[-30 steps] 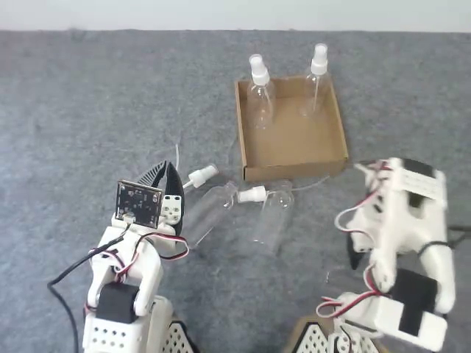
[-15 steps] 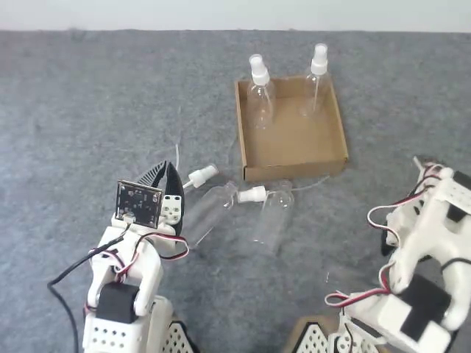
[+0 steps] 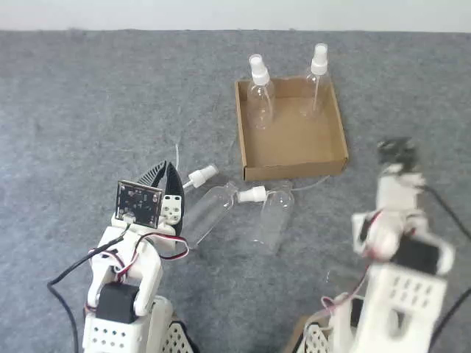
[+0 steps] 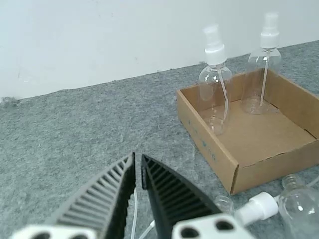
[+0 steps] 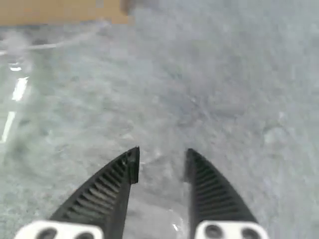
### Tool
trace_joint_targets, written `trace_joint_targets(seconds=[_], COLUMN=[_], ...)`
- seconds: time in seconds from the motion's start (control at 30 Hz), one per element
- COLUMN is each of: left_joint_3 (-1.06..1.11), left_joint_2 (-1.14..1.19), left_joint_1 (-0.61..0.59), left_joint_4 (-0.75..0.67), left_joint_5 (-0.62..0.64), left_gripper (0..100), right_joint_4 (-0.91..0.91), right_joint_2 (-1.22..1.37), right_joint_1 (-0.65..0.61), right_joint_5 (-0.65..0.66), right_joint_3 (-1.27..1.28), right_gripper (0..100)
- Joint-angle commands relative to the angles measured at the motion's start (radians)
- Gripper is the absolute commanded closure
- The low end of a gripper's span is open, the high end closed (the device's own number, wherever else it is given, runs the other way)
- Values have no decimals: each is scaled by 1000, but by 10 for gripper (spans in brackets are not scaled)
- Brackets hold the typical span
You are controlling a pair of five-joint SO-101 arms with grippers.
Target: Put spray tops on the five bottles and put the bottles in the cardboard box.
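Observation:
The cardboard box (image 3: 294, 168) sits at the back of the grey carpet, and two clear bottles with white spray tops (image 3: 259, 94) (image 3: 316, 84) stand upright inside it. In front of it two clear bottles (image 3: 212, 204) (image 3: 274, 215) lie on their sides, with white spray tops (image 3: 200, 176) (image 3: 252, 194) beside their necks. My left gripper (image 3: 169, 175) is shut and empty, just left of the lying bottles. My right gripper (image 3: 397, 151) hovers right of the box's front corner; its own view shows it part open (image 5: 162, 157), with something clear low between the fingers.
The left wrist view looks past the shut gripper (image 4: 138, 167) to the box (image 4: 214, 154), both standing bottles (image 4: 215, 84) (image 4: 263, 59) and a lying spray top (image 4: 256, 208). Both arm bases stand at the near edge. Open carpet lies to the far left.
The right arm has swung up from a folded pose near its base and now stretches forward toward the box's right front corner. The left arm and all bottles have stayed put.

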Motion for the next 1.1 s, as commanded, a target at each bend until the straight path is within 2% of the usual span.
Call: trace_joint_targets(seconds=[0.0,0.2,0.33,0.57,0.9,1.07], left_joint_3=[-5,-5,-5,-5,-4,-4], left_joint_2=[-9,-11,-11,-11,-11,-11], left_joint_1=[0,0,5,5,2,0], left_joint_4=[-32,-32,-32,-32,-32,-32], left_joint_5=[-8,-8,-8,-8,-8,-8], left_gripper=[988,988,988,988,988,988], right_joint_4=[-21,-67,-67,-119,-228,-222], right_joint_2=[-308,-593,-733,-765,-766,-765], right_joint_1=[-142,-377,-437,-610,-647,-645], right_joint_5=[-21,-61,-68,-68,-68,-69], right_joint_3=[127,353,405,572,813,818], right_gripper=[939,942,940,939,939,939])
